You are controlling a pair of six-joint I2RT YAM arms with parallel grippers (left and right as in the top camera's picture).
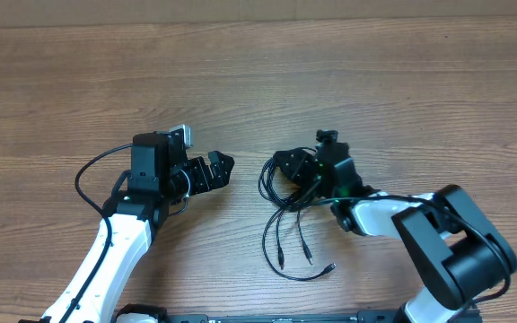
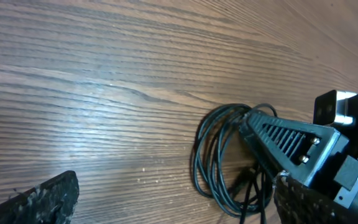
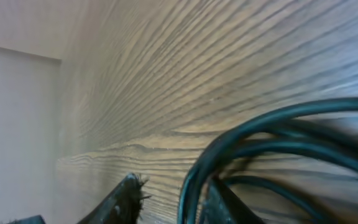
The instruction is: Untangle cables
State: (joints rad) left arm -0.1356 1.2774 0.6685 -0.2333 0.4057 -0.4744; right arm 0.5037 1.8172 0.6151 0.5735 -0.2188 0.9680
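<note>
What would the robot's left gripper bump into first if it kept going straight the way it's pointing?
Probably the cables, which lie coiled straight ahead of the left gripper. The right gripper sits just beyond them. Its height above them is unclear, so it might pass over.

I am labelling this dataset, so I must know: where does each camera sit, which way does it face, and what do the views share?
Overhead: above the brown wooden table, looking straight down; the left arm and right arm show, with the coiled bundle of thin black cables.
Left wrist: low over the table, facing the bundle and the right fingers; own left fingers at bottom corners.
Right wrist: almost at the tabletop, close on a cable loop; own right fingers at the bottom.
Shared: all three show the cables.
</note>
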